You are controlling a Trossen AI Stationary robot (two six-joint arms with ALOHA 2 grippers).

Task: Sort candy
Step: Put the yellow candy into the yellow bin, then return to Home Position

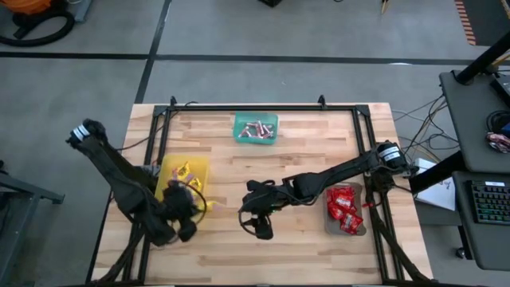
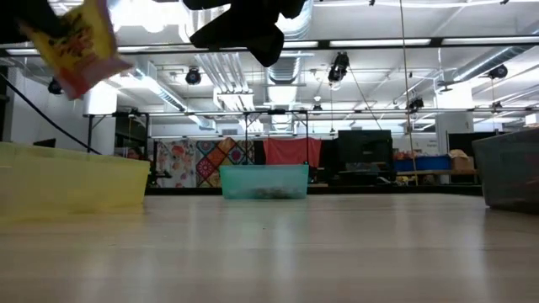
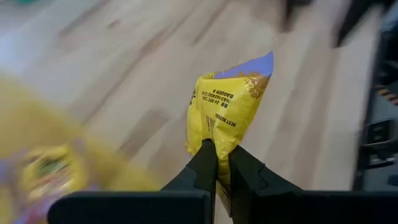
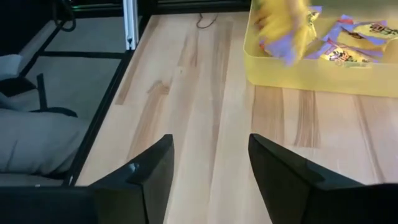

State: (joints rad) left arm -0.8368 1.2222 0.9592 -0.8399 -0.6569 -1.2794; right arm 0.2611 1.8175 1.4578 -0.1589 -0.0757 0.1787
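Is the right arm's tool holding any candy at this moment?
No: the right wrist view shows the right tool with its two fingers spread apart and only bare wooden table between them.

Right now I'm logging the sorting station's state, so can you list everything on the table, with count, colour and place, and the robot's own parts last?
Yellow tray: one, yellow, left side of the table, holding several yellow packets.
Held packet: one, yellow with a purple corner, pinched in the left claw at the yellow tray.
Green tray: one, teal green, far middle edge, holding small pinkish-silver rolls; count too small to tell.
Grey tray: one, grey, right side, heaped with red packets.
Table: one, pale wood with a black frame.
Left claw: shut on the held packet, above the yellow tray's near edge.
Right claw: open, empty, over bare wood mid-table.
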